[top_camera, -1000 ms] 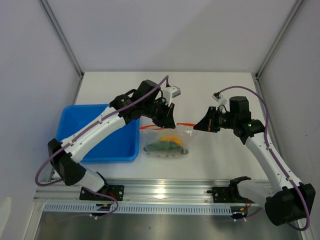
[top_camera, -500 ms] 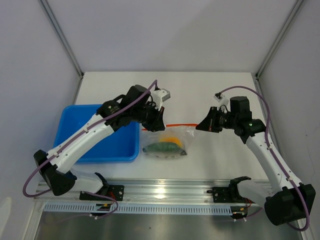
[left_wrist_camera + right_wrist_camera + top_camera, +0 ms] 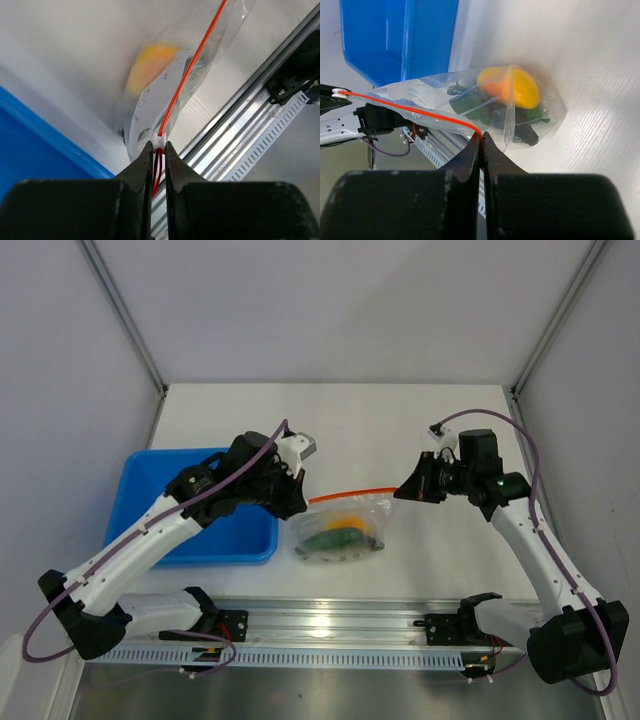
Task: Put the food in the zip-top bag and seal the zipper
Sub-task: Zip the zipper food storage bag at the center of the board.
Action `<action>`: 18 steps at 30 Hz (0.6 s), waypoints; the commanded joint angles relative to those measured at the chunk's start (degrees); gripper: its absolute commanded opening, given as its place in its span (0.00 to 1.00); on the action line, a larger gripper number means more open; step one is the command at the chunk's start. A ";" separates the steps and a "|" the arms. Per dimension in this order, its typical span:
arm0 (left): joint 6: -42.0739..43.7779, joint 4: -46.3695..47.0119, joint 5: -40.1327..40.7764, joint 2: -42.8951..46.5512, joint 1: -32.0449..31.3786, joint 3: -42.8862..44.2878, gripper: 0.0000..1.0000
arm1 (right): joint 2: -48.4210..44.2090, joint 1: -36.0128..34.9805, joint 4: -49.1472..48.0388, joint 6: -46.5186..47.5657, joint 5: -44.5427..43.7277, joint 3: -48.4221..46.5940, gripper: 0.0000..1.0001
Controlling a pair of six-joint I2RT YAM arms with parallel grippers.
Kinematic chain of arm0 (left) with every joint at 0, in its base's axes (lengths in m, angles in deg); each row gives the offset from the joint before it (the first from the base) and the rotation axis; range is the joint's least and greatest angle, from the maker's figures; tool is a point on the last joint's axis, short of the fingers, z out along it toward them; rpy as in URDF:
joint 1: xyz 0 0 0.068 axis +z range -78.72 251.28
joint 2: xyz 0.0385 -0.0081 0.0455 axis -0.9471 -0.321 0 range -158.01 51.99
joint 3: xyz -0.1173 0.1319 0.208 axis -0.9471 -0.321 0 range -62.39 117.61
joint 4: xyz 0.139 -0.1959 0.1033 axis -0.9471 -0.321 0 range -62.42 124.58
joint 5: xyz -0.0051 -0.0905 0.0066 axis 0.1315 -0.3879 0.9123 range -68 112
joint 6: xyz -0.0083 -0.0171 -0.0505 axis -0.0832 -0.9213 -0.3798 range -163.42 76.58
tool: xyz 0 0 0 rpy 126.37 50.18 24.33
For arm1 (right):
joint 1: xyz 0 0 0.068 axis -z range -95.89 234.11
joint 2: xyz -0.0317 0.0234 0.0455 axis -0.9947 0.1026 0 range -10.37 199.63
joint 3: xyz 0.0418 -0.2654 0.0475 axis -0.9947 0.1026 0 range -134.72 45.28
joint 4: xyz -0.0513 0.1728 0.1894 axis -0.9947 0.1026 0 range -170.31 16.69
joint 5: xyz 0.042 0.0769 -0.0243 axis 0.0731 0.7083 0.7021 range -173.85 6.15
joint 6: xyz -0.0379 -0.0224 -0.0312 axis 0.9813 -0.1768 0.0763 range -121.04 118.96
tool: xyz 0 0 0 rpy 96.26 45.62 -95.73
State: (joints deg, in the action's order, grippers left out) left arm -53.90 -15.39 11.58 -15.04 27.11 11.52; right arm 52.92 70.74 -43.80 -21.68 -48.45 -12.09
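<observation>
The clear zip-top bag hangs between both grippers above the table, with a yellow-orange food piece and dark green food pieces inside. Its orange-red zipper is stretched taut between them. My left gripper is shut on the zipper's left end, just behind the white slider. My right gripper is shut on the zipper's right end. The bag and its zipper run away from the left fingers in the left wrist view.
A blue plastic tray stands at the left, right beside the left gripper; it also shows in the right wrist view. An aluminium rail runs along the near table edge below the bag.
My left gripper has slid leftward along the zipper toward the blue tray, stretching the strip longer. The bag has shifted slightly. The right gripper has stayed nearly still.
</observation>
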 commanded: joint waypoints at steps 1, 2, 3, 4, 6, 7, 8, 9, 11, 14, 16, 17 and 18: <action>-0.24 -1.35 5.05 4.44 0.74 -1.92 0.01 | 0.70 0.62 0.67 2.10 -3.58 -2.84 0.00; -0.68 -1.18 5.40 4.88 0.74 -2.62 0.01 | 0.78 0.53 0.84 2.10 -3.58 -2.84 0.00; -0.86 -0.92 5.75 5.32 0.83 -2.98 0.01 | 0.87 0.53 0.84 2.19 -3.67 -2.75 0.00; -1.03 -0.83 6.19 5.76 0.83 -3.33 0.01 | 0.87 0.53 0.93 2.19 -3.76 -2.67 0.00; -1.56 -0.82 6.72 6.55 0.92 -3.77 0.01 | 1.05 0.62 1.02 2.19 -4.02 -2.58 0.00; -1.73 -0.91 7.25 6.64 1.01 -3.86 0.01 | 1.14 0.45 1.10 2.27 -4.11 -2.58 0.00; -2.08 -1.00 7.51 6.82 1.01 -3.77 0.01 | 1.22 0.45 1.19 2.36 -4.20 -2.66 0.00; -2.26 -1.26 7.78 6.82 1.09 -3.95 0.01 | 1.22 0.53 1.19 2.36 -4.20 -2.67 0.00; -2.70 -1.53 8.65 7.17 1.10 -4.21 0.01 | 1.40 0.53 1.02 2.36 -4.28 -2.75 0.00; -3.40 -1.26 9.71 7.08 1.27 -4.13 0.07 | 2.01 0.62 0.93 2.28 -4.11 -3.02 0.00; -3.67 -0.39 9.10 6.47 1.53 -3.51 0.26 | 2.63 0.80 0.67 2.19 -3.85 -3.19 0.00; -3.76 0.31 8.66 6.21 1.62 -3.25 0.38 | 2.81 0.88 0.49 2.01 -3.67 -3.28 0.00; -3.93 1.10 8.48 5.25 1.88 -2.98 0.51 | 3.07 0.97 0.23 1.84 -3.32 -3.46 0.00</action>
State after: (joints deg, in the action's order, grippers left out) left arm -56.48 -15.66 18.84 -9.64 28.05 7.65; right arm 55.28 71.05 -43.10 -20.46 -50.14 -12.79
